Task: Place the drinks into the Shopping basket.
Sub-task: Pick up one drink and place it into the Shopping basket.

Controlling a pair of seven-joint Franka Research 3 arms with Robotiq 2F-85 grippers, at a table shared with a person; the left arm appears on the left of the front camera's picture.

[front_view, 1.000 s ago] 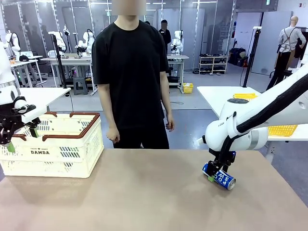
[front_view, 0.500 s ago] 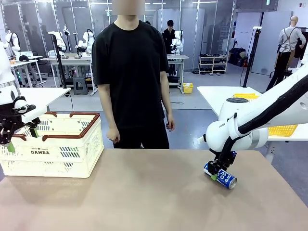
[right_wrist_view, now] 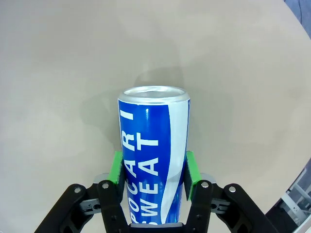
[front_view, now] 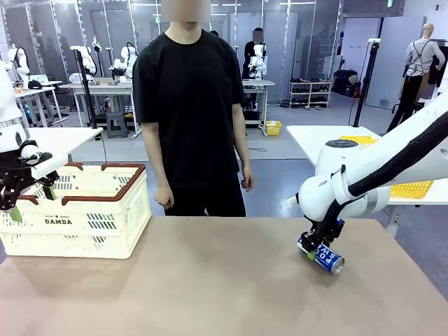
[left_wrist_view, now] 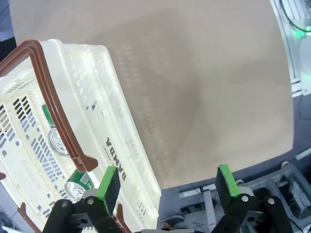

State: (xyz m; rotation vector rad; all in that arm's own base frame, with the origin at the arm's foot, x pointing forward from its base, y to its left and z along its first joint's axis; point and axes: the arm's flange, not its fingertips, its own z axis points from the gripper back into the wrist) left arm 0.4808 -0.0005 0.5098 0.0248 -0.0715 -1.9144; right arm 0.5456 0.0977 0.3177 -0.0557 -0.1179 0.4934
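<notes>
The right gripper [front_view: 313, 250] is clamping its green pads on the sides of a blue and white can [right_wrist_view: 153, 141] printed "POCARI SWEAT", gripping it at the lower half of the body with the silver top pointing away from the wrist. The can is sitting low over the right part of the table [front_view: 210, 287], tipped on its side, and whether it is touching the tabletop I cannot tell. The cream shopping basket [front_view: 91, 227] with its brown rim is standing well apart at the table's left end, and inside it a green can [left_wrist_view: 77, 183] is lying beside a second can with a silver top. The left gripper [left_wrist_view: 167, 183] is hovering by the basket's near corner with its jaws spread wide and holding nothing. A person [front_view: 189, 105] is standing at the far side with both hands hanging down. The step in hand appears to be the lift and carry. The grip is sitting toward one end, so the can is likely to swing. Raising it straight up first, crossing high enough to clear the rim, and lowering it into free floor away from the cans and the waiting left arm should be working best.
</notes>
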